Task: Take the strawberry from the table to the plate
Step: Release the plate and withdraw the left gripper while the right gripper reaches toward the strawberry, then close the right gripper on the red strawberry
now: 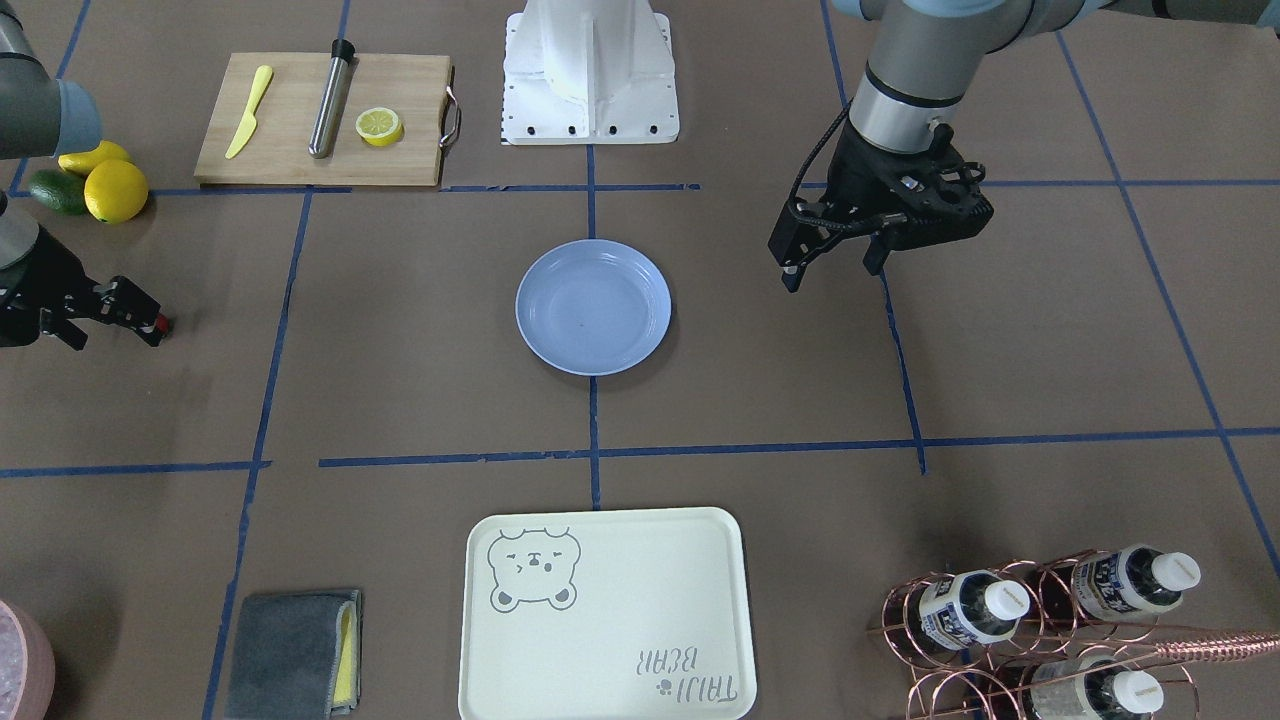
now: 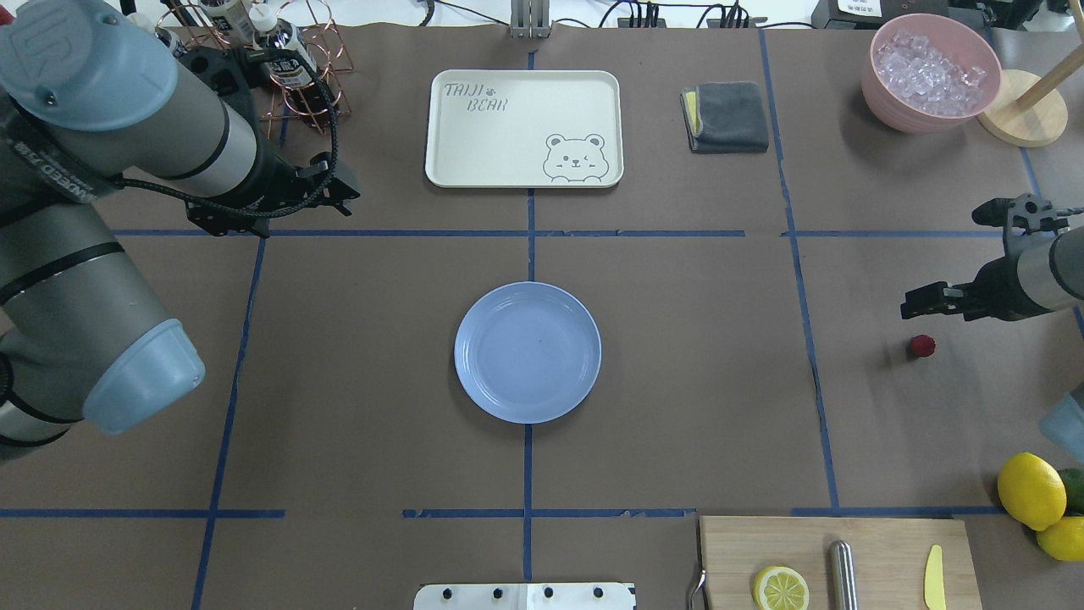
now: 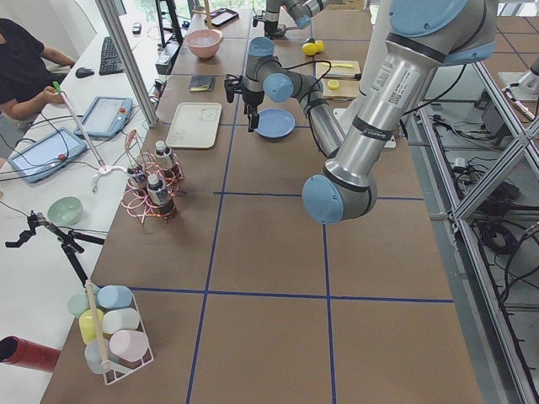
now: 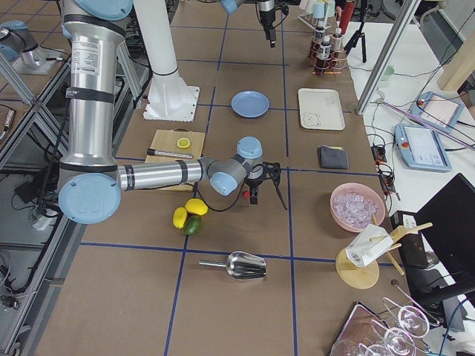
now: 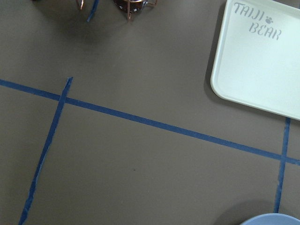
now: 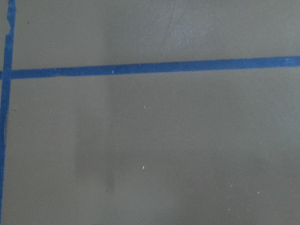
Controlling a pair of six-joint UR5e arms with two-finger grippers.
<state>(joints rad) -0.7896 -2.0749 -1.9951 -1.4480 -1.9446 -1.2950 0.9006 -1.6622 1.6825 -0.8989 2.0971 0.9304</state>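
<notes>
You had the strawberry [image 2: 922, 345] just beside the right claw [image 1: 110, 320], spread, at the counter's [image 2: 677, 381] right end; left claw [image 1: 832, 270], also spread, hung well apart.

Seen from overhead, the plate [image 2: 528, 352] sits at the middle of the bench [image 2: 677, 381]. From it: rack [image 2: 288, 59] at 11 o'clock, tray [image 2: 523, 127] at 12, cloth [image 2: 727, 117] at 1, bowl [image 2: 930, 72] at 2, strawberry [image 2: 922, 345] well off at 3 on the bench, lemons [image 2: 1031, 490] at 4, board [image 2: 881, 542] at 5 — lemon half [image 2: 780, 588], rod [image 2: 841, 576] and knife [image 2: 933, 578] on it, left to right.
</notes>
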